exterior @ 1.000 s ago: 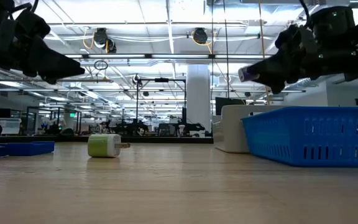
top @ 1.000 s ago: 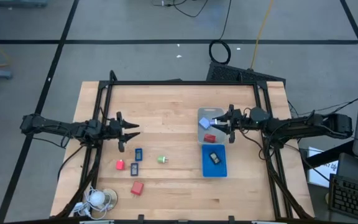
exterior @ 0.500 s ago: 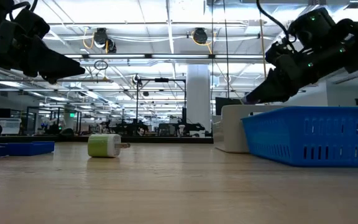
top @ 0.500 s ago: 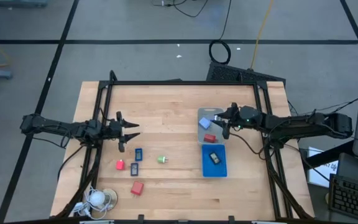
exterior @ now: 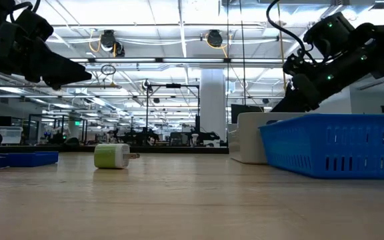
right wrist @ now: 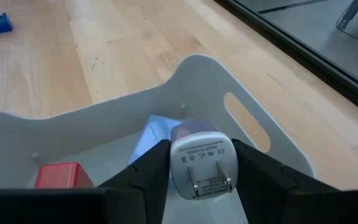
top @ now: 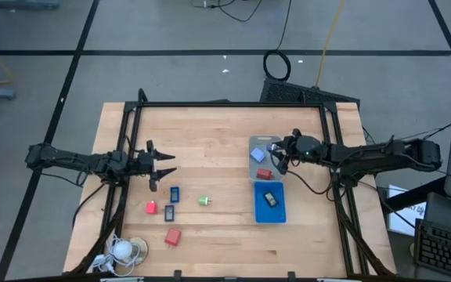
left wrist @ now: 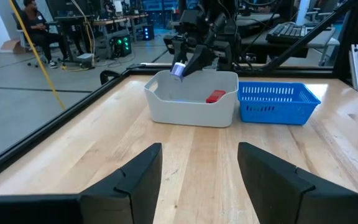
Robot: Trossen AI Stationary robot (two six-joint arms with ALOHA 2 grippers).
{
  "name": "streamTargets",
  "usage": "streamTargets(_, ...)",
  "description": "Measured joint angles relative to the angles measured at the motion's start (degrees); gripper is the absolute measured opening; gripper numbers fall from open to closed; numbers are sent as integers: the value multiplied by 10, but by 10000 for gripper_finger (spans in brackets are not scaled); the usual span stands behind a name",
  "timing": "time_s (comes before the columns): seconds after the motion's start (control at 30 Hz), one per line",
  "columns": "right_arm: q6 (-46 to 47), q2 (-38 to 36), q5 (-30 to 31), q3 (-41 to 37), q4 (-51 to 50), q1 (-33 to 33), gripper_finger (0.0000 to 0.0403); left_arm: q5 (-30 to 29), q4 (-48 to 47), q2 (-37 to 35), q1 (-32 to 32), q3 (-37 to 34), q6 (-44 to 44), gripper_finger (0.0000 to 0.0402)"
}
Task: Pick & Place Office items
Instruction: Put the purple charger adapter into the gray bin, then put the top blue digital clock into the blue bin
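Resting between the fingers of the right gripper (right wrist: 194, 163), a small pale plug adapter (right wrist: 199, 158) with two prongs hangs just above the white tray (right wrist: 253, 134), which already holds a light-blue cube (right wrist: 153, 134) and a red block (right wrist: 61, 175). Beside this tray stands the blue tray (top: 270, 202). Well apart from it, the left gripper (top: 165, 166) hovers over the desk (top: 210, 133) with jaws apart, above scattered office items (top: 171, 213).

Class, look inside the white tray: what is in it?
The white tray holds a red block and a light-blue cube. The right tool, gripping a small plug, hangs above the tray.
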Motion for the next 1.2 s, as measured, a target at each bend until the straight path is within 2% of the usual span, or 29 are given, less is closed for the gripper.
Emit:
streamTargets(0.37, 11, 0, 0, 0, 12, 0, 152, 0, 0, 0, 0, 0, 0, 187)
streamTargets(0.83, 15, 0, 0, 0, 16, 0, 218, 0, 0, 0, 0, 1, 0, 162)
streamTargets(1.03, 15, 0, 0, 0, 20, 0, 235, 0, 0, 0, 0, 1, 0, 168)
streamTargets(1.2, 13, 0, -1, 0, 50, 0, 232, 0, 0, 0, 0, 1, 0, 183)
